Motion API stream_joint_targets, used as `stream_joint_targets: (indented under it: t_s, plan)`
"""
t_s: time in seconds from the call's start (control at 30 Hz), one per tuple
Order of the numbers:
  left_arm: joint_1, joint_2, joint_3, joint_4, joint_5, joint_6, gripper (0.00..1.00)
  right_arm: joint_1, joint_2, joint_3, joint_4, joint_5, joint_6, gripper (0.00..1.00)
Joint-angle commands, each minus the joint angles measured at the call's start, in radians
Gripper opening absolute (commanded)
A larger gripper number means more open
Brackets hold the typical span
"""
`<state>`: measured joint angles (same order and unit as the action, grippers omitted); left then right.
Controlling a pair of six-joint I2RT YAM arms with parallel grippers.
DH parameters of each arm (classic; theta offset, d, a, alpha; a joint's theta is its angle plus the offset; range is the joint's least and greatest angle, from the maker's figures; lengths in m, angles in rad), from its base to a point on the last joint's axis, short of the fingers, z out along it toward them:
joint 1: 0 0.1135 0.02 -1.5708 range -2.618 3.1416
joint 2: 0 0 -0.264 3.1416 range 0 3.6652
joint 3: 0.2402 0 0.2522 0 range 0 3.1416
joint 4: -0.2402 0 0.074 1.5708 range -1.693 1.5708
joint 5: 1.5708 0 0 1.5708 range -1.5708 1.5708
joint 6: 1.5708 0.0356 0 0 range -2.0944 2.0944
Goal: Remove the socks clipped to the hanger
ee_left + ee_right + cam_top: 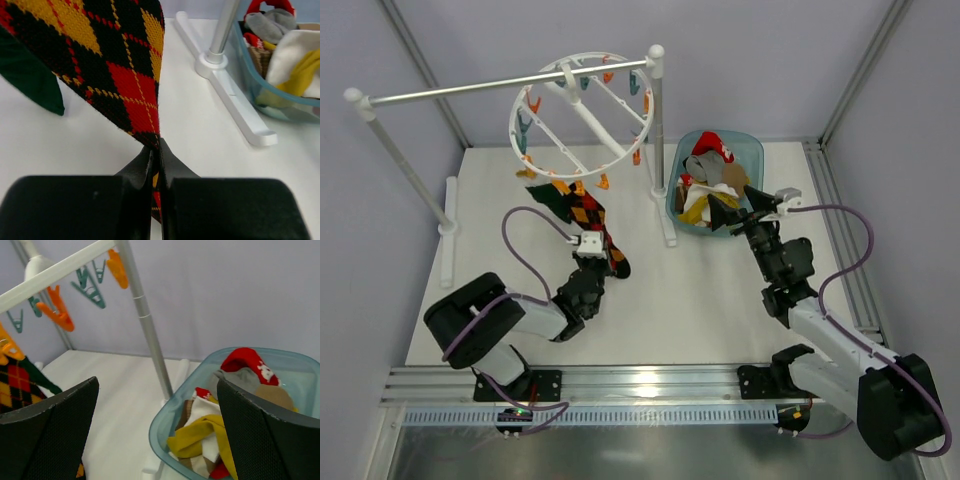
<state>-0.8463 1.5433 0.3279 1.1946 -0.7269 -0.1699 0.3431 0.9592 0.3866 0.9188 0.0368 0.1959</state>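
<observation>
The white wheel hanger (592,122) hangs from the rail, with orange and teal clips round its rim. A dark argyle sock (588,212) and a dark green sock (546,196) hang from its lower rim. My left gripper (592,258) is shut on the argyle sock's lower end (115,65), with fabric pinched between the fingertips (167,157). The green sock (30,80) hangs to its left. My right gripper (735,212) is open and empty at the basket's near edge. In the right wrist view it (157,405) frames a yellow sock (200,437) in the basket.
A teal basket (752,150) at the back right holds several socks: red, grey, white, yellow. The white rail stand's right post (657,130) and foot (235,100) stand between hanger and basket. Its left post (405,160) is at the far left.
</observation>
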Motion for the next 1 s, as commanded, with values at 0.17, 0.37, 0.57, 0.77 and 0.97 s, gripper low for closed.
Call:
stream_joint_targets:
  t_s: [0.17,0.37,0.57,0.77,0.97]
  plan:
    - [-0.201,0.063,0.040,0.161,-0.131,0.164,0.00,0.229,0.030,0.149,-0.144,-0.173,-0.170,1.00]
    - [-0.315,0.077,0.045,0.183,-0.160,0.193,0.00,0.280,0.067,0.193,-0.150,-0.302,-0.155,1.00]
    - [-0.405,0.104,0.046,0.262,-0.212,0.266,0.00,0.280,0.139,0.267,-0.178,-0.429,-0.153,1.00]
    - [-0.435,0.132,0.043,0.307,-0.255,0.314,0.00,0.306,0.219,0.351,-0.196,-0.412,-0.154,1.00]
    - [-0.451,0.170,0.059,0.350,-0.259,0.371,0.00,0.390,0.285,0.434,-0.253,-0.233,-0.246,1.00]
